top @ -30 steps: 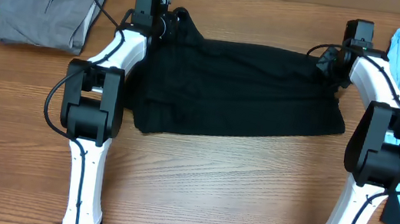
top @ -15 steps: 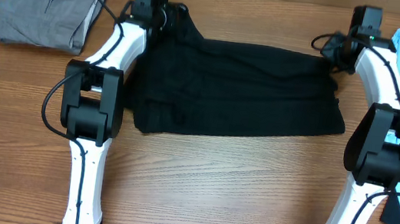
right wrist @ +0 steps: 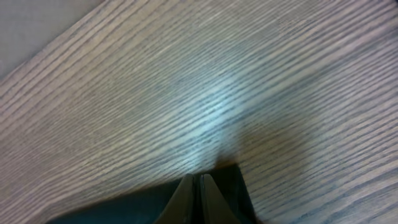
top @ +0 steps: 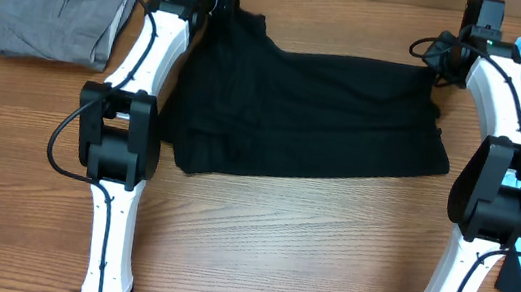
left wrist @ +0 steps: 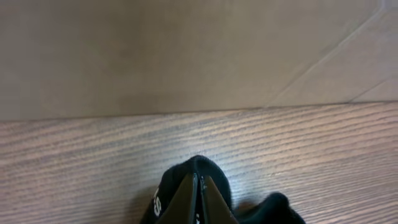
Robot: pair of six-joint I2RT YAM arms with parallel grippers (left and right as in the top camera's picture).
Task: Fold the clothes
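While both arms are reaching to the far edge of the tabletop, the black shirt (top: 305,112) is lying spread across the middle of the table, toward that edge. The left gripper (left wrist: 199,186) is pinching bunched fabric with some white print showing. The right gripper (right wrist: 200,183) is pinching a flat corner. The fold is looking barely started, with the fold-over not yet done. The near hem is sitting uneven and the fabric is looking soft, limp and wrinkled.

In left hand (left wrist: 199,190), black shirt (left wrist: 212,173) fold
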